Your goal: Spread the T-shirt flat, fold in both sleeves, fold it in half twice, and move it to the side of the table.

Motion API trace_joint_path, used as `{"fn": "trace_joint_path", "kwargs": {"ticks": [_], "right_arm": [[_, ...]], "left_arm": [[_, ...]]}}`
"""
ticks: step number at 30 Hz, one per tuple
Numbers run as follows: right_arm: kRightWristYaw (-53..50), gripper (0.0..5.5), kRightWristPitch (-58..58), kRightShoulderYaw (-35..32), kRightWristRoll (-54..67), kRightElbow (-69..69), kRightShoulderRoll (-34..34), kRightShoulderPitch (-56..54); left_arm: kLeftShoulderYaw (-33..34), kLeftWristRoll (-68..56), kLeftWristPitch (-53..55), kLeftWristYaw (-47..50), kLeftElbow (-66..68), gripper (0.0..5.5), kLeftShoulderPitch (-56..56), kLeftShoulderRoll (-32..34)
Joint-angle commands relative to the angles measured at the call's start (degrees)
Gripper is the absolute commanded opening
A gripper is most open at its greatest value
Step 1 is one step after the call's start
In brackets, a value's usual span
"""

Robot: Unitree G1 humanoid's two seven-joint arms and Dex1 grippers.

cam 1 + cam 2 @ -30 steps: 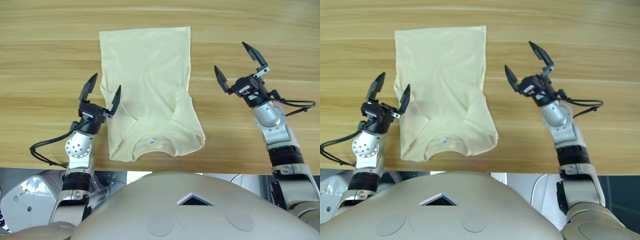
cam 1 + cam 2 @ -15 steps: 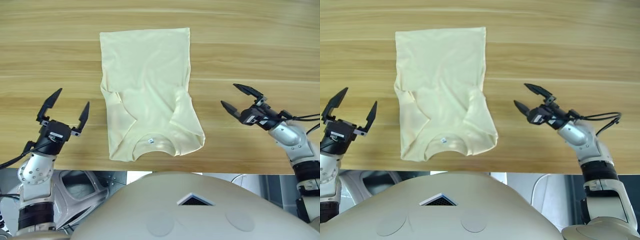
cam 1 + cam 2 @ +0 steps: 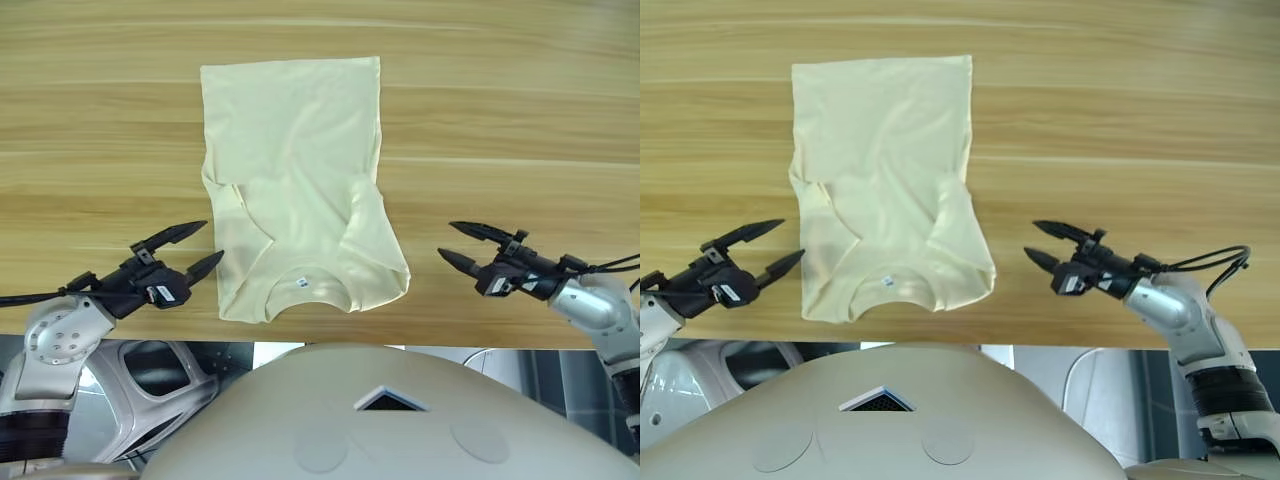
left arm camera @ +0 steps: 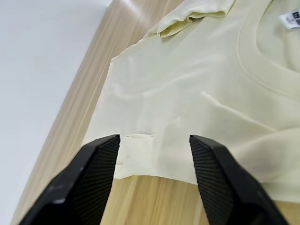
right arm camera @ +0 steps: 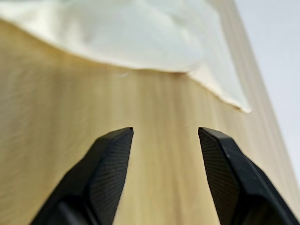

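The left gripper [image 3: 213, 240] comes in to the T-shirt's [image 3: 300, 180] left edge by the collar end, now pointing inward; the right gripper [image 3: 446, 240] mirrors it.

A light wooden table [image 3: 520, 110], its grain running side to side; past its near edge, a pale grey floor [image 4: 37, 70]; the light is soft and even.

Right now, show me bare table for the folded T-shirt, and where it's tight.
The table is bare right of the T-shirt, past the right gripper, and likewise on its left, past the left gripper. A narrower bare strip runs beyond the hem. Tight: the near edge, where both open grippers flank the collar end.
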Motion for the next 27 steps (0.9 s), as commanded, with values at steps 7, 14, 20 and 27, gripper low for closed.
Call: {"fn": "trace_joint_path", "kwargs": {"ticks": [7,14,20,27], "right_arm": [[1.3,2.57,1.4,1.1,-2.5,-2.6,0.1,2.3],[3.2,2.57,0.4,2.0,-2.0,-5.3,-1.3,3.8],[3.0,2.57,0.9,1.4,-2.1,-7.3,-1.0,5.6],[3.2,2.57,1.0,1.7,-2.6,-7.1,-0.7,4.8]], "left_arm": [[5.8,12.1,5.0,1.5,-0.1,2.77,1.4,2.6],[-9.2,20.4,5.9,-1.8,-7.0,2.77,4.6,-0.1],[-9.8,22.5,8.3,-0.8,-4.4,2.77,4.7,1.9],[-6.8,23.1,10.2,3.1,-1.0,2.77,4.5,2.9]]}}
